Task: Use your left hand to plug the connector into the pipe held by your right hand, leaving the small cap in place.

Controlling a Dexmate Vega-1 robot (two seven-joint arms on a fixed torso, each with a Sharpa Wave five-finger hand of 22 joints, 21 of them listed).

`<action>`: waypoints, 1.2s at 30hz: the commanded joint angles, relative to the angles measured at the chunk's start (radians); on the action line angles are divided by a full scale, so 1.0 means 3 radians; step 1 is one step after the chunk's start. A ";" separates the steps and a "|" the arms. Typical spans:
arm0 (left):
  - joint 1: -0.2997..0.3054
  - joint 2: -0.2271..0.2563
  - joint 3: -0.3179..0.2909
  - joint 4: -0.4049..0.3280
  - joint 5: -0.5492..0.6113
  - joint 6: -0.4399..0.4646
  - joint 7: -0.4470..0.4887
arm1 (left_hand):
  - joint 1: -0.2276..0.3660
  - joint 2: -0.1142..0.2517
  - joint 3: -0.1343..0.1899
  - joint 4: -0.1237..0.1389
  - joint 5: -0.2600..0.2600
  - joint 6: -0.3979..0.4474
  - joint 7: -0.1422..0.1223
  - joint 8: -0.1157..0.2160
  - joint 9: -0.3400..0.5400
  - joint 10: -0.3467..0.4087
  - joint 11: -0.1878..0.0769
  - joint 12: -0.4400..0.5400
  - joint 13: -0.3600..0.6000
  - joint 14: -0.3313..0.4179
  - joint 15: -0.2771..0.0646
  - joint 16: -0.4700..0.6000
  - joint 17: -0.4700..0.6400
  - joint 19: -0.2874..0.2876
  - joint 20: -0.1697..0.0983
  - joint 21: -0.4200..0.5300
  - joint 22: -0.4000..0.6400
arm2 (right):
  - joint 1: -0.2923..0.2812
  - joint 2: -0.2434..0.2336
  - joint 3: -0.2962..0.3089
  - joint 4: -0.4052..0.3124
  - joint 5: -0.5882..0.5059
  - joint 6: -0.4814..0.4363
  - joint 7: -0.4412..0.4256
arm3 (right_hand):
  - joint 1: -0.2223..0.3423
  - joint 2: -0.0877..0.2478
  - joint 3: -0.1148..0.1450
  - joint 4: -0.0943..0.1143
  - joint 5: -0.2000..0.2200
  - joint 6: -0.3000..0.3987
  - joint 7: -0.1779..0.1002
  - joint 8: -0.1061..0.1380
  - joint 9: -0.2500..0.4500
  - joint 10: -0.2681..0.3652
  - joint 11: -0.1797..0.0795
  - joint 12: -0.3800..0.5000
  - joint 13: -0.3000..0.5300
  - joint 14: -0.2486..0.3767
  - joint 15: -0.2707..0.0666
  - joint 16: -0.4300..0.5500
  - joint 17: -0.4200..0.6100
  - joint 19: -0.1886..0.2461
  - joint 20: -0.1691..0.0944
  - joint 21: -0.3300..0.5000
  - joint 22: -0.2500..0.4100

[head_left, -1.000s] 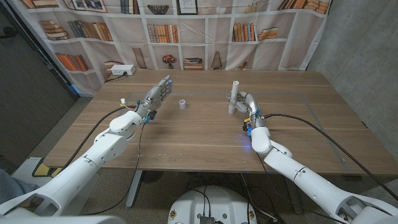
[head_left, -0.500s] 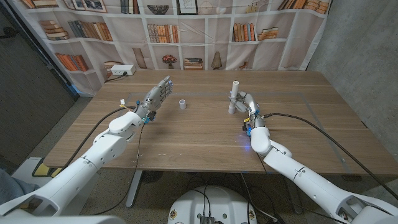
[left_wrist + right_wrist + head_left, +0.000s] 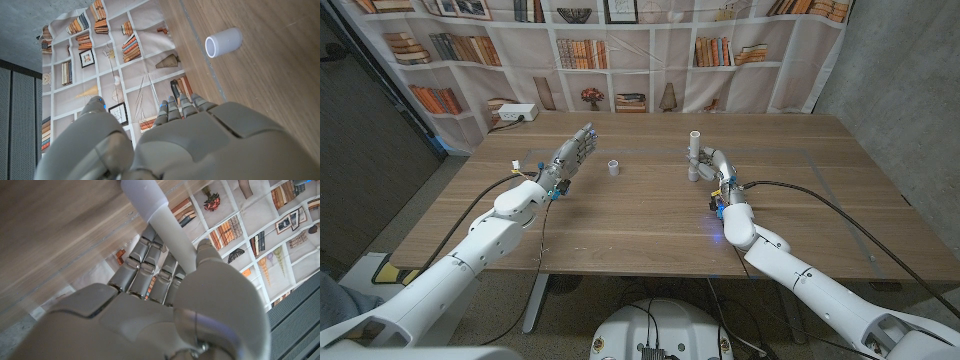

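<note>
The connector [image 3: 613,167], a short white sleeve, stands on its end on the worktop [image 3: 620,215], far of centre and just right of the left robot hand [image 3: 572,155]; that hand hovers beside it with fingers apart and nothing in them, apparently lined up for a grasp; well apart to the right, the right robot hand [image 3: 717,166] is clamped around the white pipe [image 3: 694,153], holding it upright, probably so its upper end is free to take the connector; against half a second ago the pipe has shifted slightly and stands straighter, while the left robot hand and connector are unchanged.
</note>
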 commanded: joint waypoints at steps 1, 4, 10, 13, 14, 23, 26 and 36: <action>0.0027 0.0053 -0.0009 -0.0117 0.0031 0.0089 0.0084 | 0.0001 0.0004 0.0011 -0.0021 -0.0015 0.0033 0.0009 0.0011 0.0012 0.0038 0.0013 -0.0011 0.0003 0.0029 -0.0004 -0.0009 0.0013 0.0001 0.0001 -0.0001 0.0003 | -0.0109 -0.0048 0.0098 -0.0203 0.0078 -0.0029 0.0001 | 0.0003 0.0018 0.0313 0.0245 -0.0028 0.0324 -0.0094 0.0021 0.0018 0.0156 -0.0029 0.0038 0.0007 0.0171 -0.0381 0.0051 0.0010 0.0113 -0.0456 0.0096 0.0035; 0.0028 0.0086 -0.0008 -0.0177 0.0061 0.0151 0.0139 | 0.0025 0.0022 0.0022 -0.0030 -0.0019 0.0050 0.0008 0.0015 0.0012 0.0063 0.0016 -0.0005 0.0003 0.0053 -0.0003 -0.0004 0.0012 0.0023 -0.0008 0.0007 0.0002 | -0.0158 -0.0076 0.0140 -0.0313 0.0133 -0.0080 0.0039 | 0.0007 0.0003 0.0342 0.0252 -0.0040 0.0360 -0.0077 0.0018 0.0029 0.0264 -0.0014 0.0051 0.0008 0.0263 -0.0384 0.0062 0.0003 0.0177 -0.0456 0.0160 0.0051; 0.0012 0.0205 0.0014 -0.0330 0.0220 0.0334 0.0305 | 0.0323 0.0210 0.0167 -0.0162 -0.0058 0.0178 0.0003 0.0039 0.0013 0.0212 -0.0013 0.0015 0.0001 0.0239 -0.0008 0.0021 0.0003 0.0219 -0.0022 0.0066 0.0000 | -0.0233 -0.0129 0.0192 -0.0513 0.0175 -0.0240 0.0091 | 0.0004 0.0003 0.0359 0.0262 -0.0045 0.0399 -0.0069 0.0022 0.0039 0.0306 0.0020 0.0043 0.0010 0.0342 -0.0382 0.0075 0.0000 0.0207 -0.0457 0.0200 0.0060; 0.0001 0.0232 0.0036 -0.0383 0.0361 0.0399 0.0457 | 0.0533 0.0236 0.0230 -0.0288 -0.0099 0.0316 -0.0012 0.0066 0.0014 0.0356 -0.0002 0.0035 0.0002 0.0411 -0.0045 0.0040 0.0001 0.0397 -0.0059 0.0114 0.0004 | -0.0253 -0.0135 0.0199 -0.0563 0.0185 -0.0268 0.0105 | 0.0002 -0.0001 0.0362 0.0264 -0.0046 0.0399 -0.0068 0.0020 0.0042 0.0300 0.0009 0.0035 0.0011 0.0351 -0.0380 0.0073 -0.0001 0.0210 -0.0457 0.0208 0.0061; 0.0001 0.0221 0.0040 -0.0387 0.0405 0.0393 0.0514 | 0.0610 0.0232 0.0245 -0.0338 -0.0125 0.0397 -0.0025 0.0081 0.0016 0.0456 -0.0043 0.0053 0.0003 0.0499 -0.0055 0.0048 0.0002 0.0493 -0.0072 0.0141 0.0007 | -0.0259 -0.0134 0.0198 -0.0577 0.0182 -0.0282 0.0105 | 0.0002 -0.0002 0.0363 0.0264 -0.0047 0.0395 -0.0069 0.0018 0.0044 0.0297 0.0011 0.0033 0.0011 0.0352 -0.0380 0.0072 -0.0001 0.0208 -0.0457 0.0209 0.0061; 0.0032 0.0192 0.0068 -0.0497 0.0922 0.0387 0.1044 | 0.1100 0.0222 0.0354 -0.0617 -0.0231 0.1064 -0.0169 0.0189 0.0021 0.1092 -0.0297 0.0111 0.0007 0.1226 -0.0237 0.0111 0.0003 0.1198 -0.0035 0.0345 0.0018 | -0.0288 -0.0121 0.0186 -0.0651 0.0135 -0.0371 0.0064 | -0.0010 -0.0015 0.0373 0.0274 -0.0052 0.0396 -0.0076 0.0009 0.0060 0.0269 0.0024 -0.0002 0.0017 0.0311 -0.0373 0.0030 -0.0009 0.0124 -0.0456 0.0199 0.0054; 0.0000 0.0254 0.0090 -0.0530 0.1073 0.0454 0.1076 | 0.1180 0.0204 0.0369 -0.0657 -0.0236 0.1129 -0.0179 0.0196 0.0021 0.1157 -0.0311 0.0110 0.0007 0.1304 -0.0262 0.0113 0.0000 0.1262 -0.0059 0.0361 0.0017 | -0.0309 -0.0123 0.0184 -0.0702 0.0109 -0.0413 0.0041 | -0.0009 -0.0013 0.0377 0.0274 -0.0051 0.0398 -0.0076 0.0009 0.0062 0.0265 0.0023 -0.0007 0.0018 0.0308 -0.0374 0.0025 -0.0009 0.0123 -0.0456 0.0203 0.0053; -0.0178 0.0448 0.0231 -0.0743 0.1596 0.0937 0.1169 | 0.1531 0.0138 0.0448 -0.0770 -0.0248 0.1231 -0.0251 0.0186 0.0023 0.1278 -0.0369 0.0085 0.0009 0.1389 -0.0293 0.0070 -0.0007 0.1319 -0.0043 0.0358 0.0014 | -0.0347 -0.0108 0.0180 -0.0752 0.0102 -0.0487 0.0018 | -0.0021 -0.0013 0.0393 0.0286 -0.0055 0.0390 -0.0072 -0.0007 0.0072 0.0227 0.0053 -0.0043 0.0021 0.0224 -0.0368 -0.0028 -0.0010 0.0050 -0.0457 0.0203 0.0041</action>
